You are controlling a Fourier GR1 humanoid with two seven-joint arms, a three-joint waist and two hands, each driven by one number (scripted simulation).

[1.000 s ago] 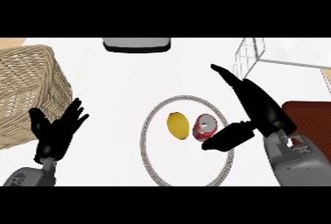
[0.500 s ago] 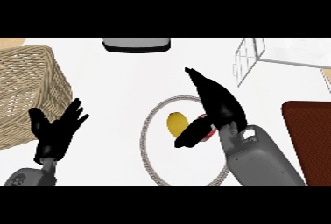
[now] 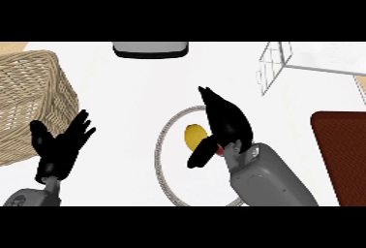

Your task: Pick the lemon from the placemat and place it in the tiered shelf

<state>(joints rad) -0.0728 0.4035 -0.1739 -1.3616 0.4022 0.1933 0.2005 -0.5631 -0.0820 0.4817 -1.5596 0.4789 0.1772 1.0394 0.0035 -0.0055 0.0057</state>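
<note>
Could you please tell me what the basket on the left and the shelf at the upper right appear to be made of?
The basket looks like woven wicker or rattan: tan strands in a crossing weave, matte. The tiered shelf appears to be thin metal wire, pale grey, with an open grid side you can see through; its flat top looks white, material unclear.

Bright, even light; white counter (image 3: 129, 97) nearly shadowless; no glare.

2 smooth grey forearms end in the matte black left hand (image 3: 61, 147) and right hand (image 3: 227, 123).
</note>
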